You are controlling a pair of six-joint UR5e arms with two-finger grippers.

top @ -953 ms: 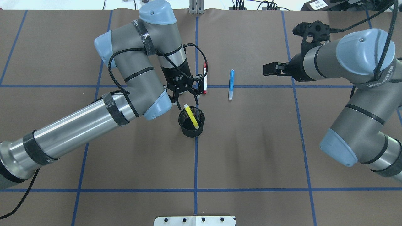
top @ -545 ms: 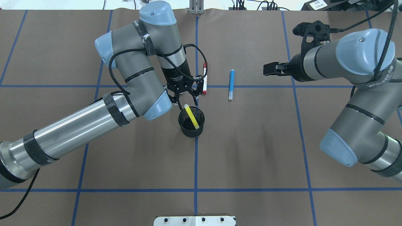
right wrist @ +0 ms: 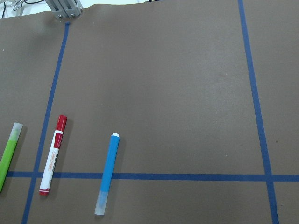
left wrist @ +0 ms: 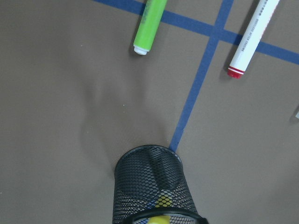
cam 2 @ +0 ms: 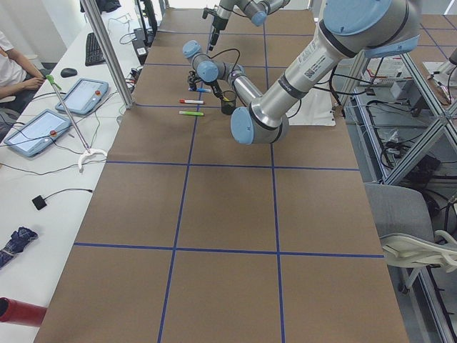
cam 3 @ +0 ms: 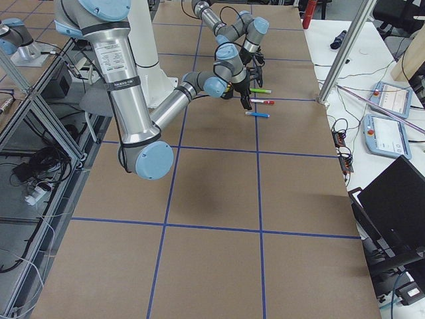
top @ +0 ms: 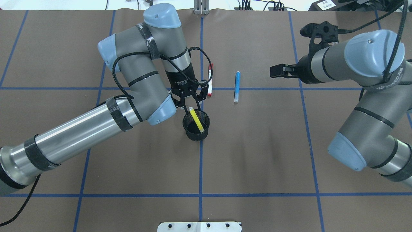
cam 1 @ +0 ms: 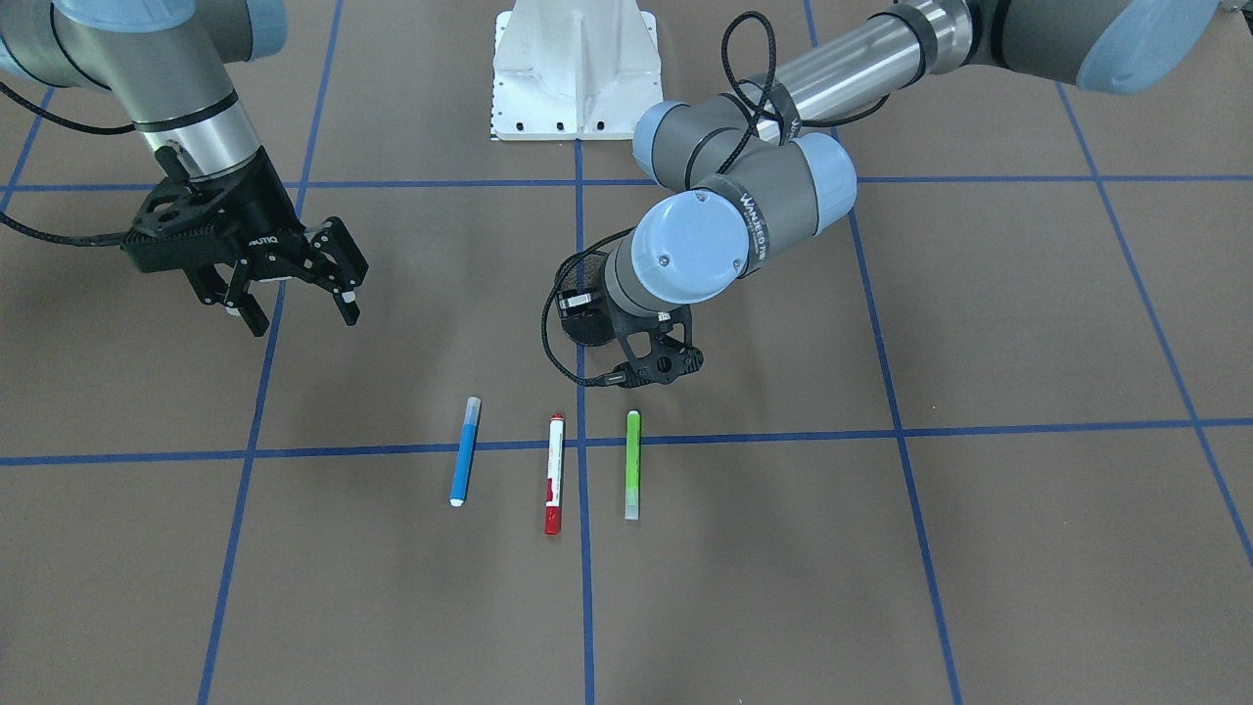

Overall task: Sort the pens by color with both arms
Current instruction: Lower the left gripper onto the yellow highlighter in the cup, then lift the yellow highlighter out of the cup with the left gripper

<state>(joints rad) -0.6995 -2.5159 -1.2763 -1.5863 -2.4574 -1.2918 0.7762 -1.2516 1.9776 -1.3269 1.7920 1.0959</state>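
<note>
The yellow pen [top: 196, 120] stands tilted in the black mesh cup [top: 197, 132] at the table's middle. My left gripper [top: 190, 105] is over the cup's far rim, fingers half open and closing near the pen's top end. The blue pen [cam 1: 464, 452], the white pen with red ends [cam 1: 554, 473] and the light green pen [cam 1: 632, 465] lie side by side across a blue tape line. In the overhead view the green pen is hidden under my left arm. My right gripper [cam 1: 299, 315] hangs open and empty, off to the side of the blue pen [top: 237, 87].
The white pedestal base [cam 1: 576, 69] stands at the robot's edge of the table. A metal bracket [top: 201, 6] sits at the far edge. Blue tape lines [top: 201, 167] grid the brown mat. A side desk with tablets [cam 2: 43, 128] runs along the operators' side.
My left gripper's fingers have narrowed but are still about half open. The pen and cup have not moved. The right arm is still.
</note>
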